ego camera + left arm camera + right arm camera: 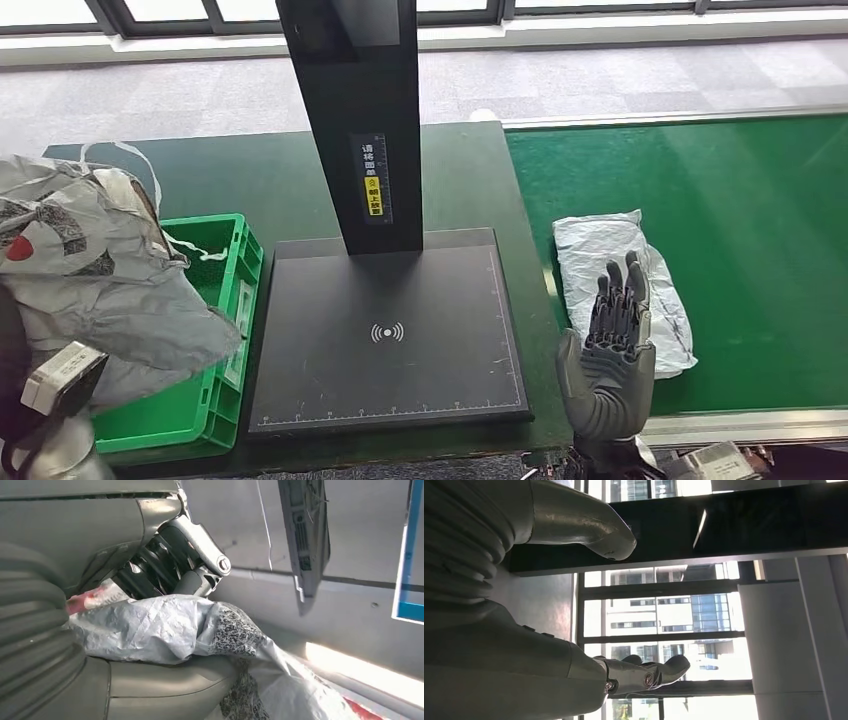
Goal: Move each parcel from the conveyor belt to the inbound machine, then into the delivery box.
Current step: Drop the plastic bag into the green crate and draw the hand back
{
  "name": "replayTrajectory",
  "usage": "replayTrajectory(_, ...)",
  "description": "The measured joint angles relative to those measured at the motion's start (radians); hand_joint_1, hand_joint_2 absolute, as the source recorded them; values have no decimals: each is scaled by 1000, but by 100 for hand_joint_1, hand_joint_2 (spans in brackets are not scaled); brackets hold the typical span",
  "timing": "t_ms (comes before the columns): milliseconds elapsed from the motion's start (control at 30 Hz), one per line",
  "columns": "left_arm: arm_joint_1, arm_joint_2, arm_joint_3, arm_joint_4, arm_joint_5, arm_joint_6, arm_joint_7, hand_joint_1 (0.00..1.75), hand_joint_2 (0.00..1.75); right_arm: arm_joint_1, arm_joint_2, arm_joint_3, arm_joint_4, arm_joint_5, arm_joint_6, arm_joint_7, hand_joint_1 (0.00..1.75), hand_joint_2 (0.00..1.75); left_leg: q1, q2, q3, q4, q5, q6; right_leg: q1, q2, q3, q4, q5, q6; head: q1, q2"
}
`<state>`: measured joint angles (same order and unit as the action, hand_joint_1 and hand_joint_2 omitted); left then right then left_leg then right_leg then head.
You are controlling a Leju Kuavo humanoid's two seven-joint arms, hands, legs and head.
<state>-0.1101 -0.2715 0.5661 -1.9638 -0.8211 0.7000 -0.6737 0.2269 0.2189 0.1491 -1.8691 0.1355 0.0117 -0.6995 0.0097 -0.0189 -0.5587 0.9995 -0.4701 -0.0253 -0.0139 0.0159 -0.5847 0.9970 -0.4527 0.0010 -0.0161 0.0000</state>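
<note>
While the black upright post point(350, 120) of the inbound machine point(390, 335) is standing between the green crate point(215, 330) and the green conveyor belt point(720, 240), the left hand point(165, 565) is gripping a crumpled grey parcel point(95, 270) over the crate. The left wrist view is showing fingers point(150, 572) closing on that plastic. The right hand point(610, 350) is hovering open, fingers straight, before a white parcel point(625, 285) lying on the belt, partly hiding it.

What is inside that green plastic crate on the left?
Inside the green plastic crate, a bit of white string hangs from the held parcel near the back wall. The crumpled grey parcel held by the left hand covers most of its inside, so the rest is hidden.
</note>
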Motion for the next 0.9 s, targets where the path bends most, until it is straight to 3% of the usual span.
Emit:
replayTrajectory(233, -138, 168, 189, 347, -199, -3, 104, 175, 175, -9, 5, -17, 17, 4, -6, 0, 0, 175, 1, 1, 1, 0, 2, -2, 2, 1, -2, 1, 1, -2, 0, 0)
replayTrajectory(333, -190, 234, 193, 517, -350, -17, 274, 175, 175, -2, 5, -23, 17, 9, -5, 0, 0, 175, 1, 1, 1, 0, 2, -2, 2, 1, -2, 1, 1, -2, 0, 0)
replayTrajectory(467, -276, 305, 136, 738, -571, -48, 541, 175, 175, 0, 18, -41, 17, 33, 31, 0, 0, 175, 1, 0, 1, 0, 2, -2, 2, 1, -2, 1, 2, -3, 0, 0)
replayTrajectory(500, -298, 318, 116, 788, -609, -52, 591, 147, 175, -1, 24, -46, 17, 41, 39, 0, 0, 175, 1, 0, 1, 0, 2, -2, 2, 1, -1, 1, 2, -3, 0, 0)
replayTrajectory(600, -366, 353, 62, 921, -678, -60, 711, 16, 44, -5, 41, -61, 20, 55, 56, 0, 0, 175, 2, 1, 1, 0, 3, -2, 3, 1, -2, 1, 3, -4, 0, 0)
replayTrajectory(633, -392, 366, 46, 963, -687, -62, 748, 0, 0, -7, 45, -66, 23, 57, 59, 0, 0, 175, 2, 1, 1, 0, 3, -2, 3, 1, -2, 1, 4, -4, 0, 0)
replayTrajectory(733, -465, 410, 9, 1073, -692, -56, 814, 0, 0, -12, 53, -73, 31, 63, 65, 0, 0, 175, 2, 1, 1, 0, 3, -3, 3, 1, -2, 1, 4, -4, 0, 0)
replayTrajectory(900, -528, 450, -18, 1170, -692, -53, 820, 0, 0, -14, 55, -78, 41, 65, 67, 0, 0, 175, 2, 1, 0, 0, 3, -3, 3, 1, -2, 1, 4, -4, 0, 0)
